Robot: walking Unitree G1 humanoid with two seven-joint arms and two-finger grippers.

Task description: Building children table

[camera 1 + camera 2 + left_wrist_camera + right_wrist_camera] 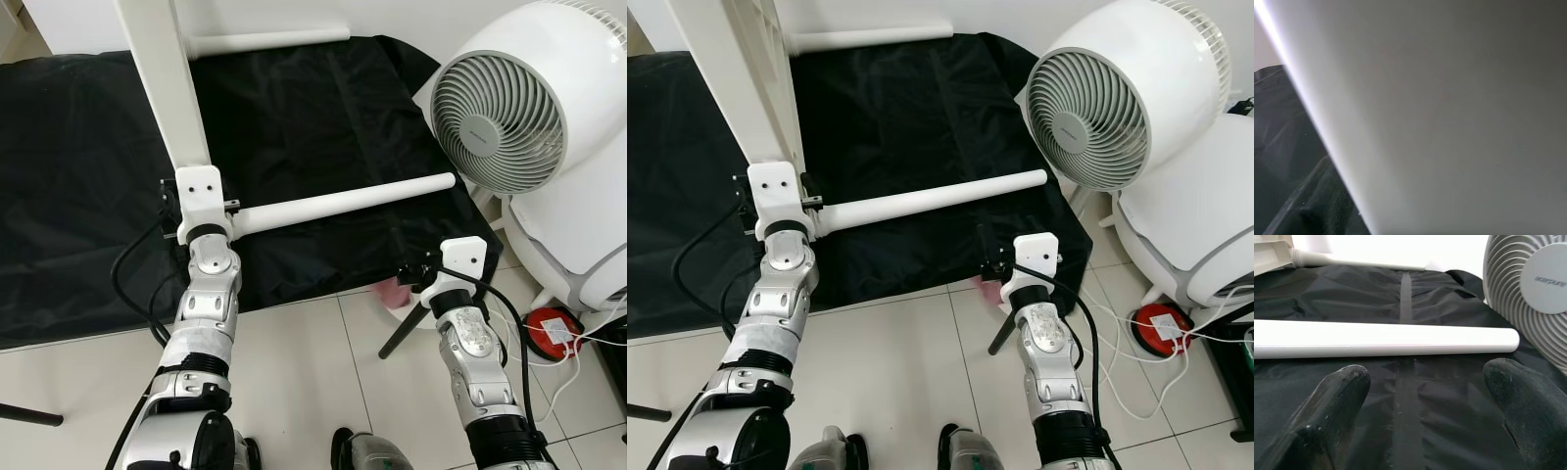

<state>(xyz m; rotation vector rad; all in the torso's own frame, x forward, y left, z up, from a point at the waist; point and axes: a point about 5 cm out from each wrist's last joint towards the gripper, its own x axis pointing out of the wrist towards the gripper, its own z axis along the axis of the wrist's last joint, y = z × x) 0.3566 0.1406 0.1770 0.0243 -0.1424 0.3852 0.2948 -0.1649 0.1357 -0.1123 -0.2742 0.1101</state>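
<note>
A white tabletop panel stands on edge on a surface covered with black cloth. One white round leg sticks out from its lower corner toward the right, lying just above the cloth. A second white leg juts out at the far end. My left gripper is pressed up to that lower corner where the leg joins; its wrist view is close on the white panel. My right gripper is open and empty at the cloth's near edge, short of the leg.
A big white fan stands close on the right, just past the leg's tip, on a white appliance. A red socket block with white cables lies on the tiled floor. A black stand leg slants below the cloth's edge.
</note>
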